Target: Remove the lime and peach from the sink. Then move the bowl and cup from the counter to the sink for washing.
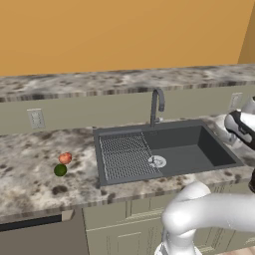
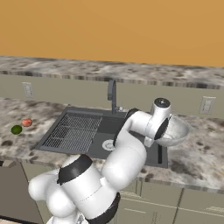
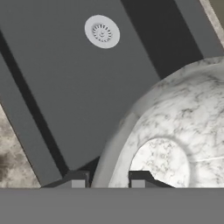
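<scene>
My gripper (image 3: 108,181) is shut on the rim of the bowl (image 3: 175,140), a wide silvery-white bowl with a speckled inside. In the right base view the bowl (image 2: 176,131) hangs tilted above the right end of the sink (image 2: 85,114). Below it lie the dark basin floor and the round silver drain (image 3: 102,32). The lime (image 1: 60,170) and the peach (image 1: 65,158) rest side by side on the counter left of the sink (image 1: 209,149). The cup is out of view.
A grey curved faucet (image 1: 156,105) rises behind the sink, and a ribbed drainer (image 1: 124,155) fills its left part. The speckled counter (image 1: 30,154) runs to both sides, with wall outlets (image 1: 36,118) on the backsplash.
</scene>
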Available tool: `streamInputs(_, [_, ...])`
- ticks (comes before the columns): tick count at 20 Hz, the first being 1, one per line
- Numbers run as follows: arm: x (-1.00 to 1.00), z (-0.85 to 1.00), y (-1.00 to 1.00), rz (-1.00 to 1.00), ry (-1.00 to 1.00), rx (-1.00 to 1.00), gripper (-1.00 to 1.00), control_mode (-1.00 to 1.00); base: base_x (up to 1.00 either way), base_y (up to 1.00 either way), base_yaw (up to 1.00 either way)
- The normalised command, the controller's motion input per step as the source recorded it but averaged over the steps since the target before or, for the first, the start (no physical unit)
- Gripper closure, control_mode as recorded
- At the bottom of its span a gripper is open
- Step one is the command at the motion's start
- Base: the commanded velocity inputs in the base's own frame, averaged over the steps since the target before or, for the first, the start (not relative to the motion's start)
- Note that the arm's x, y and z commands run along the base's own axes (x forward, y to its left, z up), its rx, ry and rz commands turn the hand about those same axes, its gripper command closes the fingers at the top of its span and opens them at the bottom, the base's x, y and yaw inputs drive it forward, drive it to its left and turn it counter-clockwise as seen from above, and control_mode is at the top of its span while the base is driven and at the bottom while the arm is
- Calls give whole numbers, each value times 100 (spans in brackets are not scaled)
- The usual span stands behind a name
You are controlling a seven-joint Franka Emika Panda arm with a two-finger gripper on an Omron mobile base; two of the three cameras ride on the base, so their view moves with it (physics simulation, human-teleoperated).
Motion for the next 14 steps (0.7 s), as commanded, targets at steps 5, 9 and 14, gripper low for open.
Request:
streamInputs(5, [12,7,28,7,0,1,100,-100,0,0,0])
streamInputs(9, [15,1,32,5,0,0,100,-100,0,0,0])
streamInputs(14, [13,-2,26,4,8,2,100,-100,0,0,0])
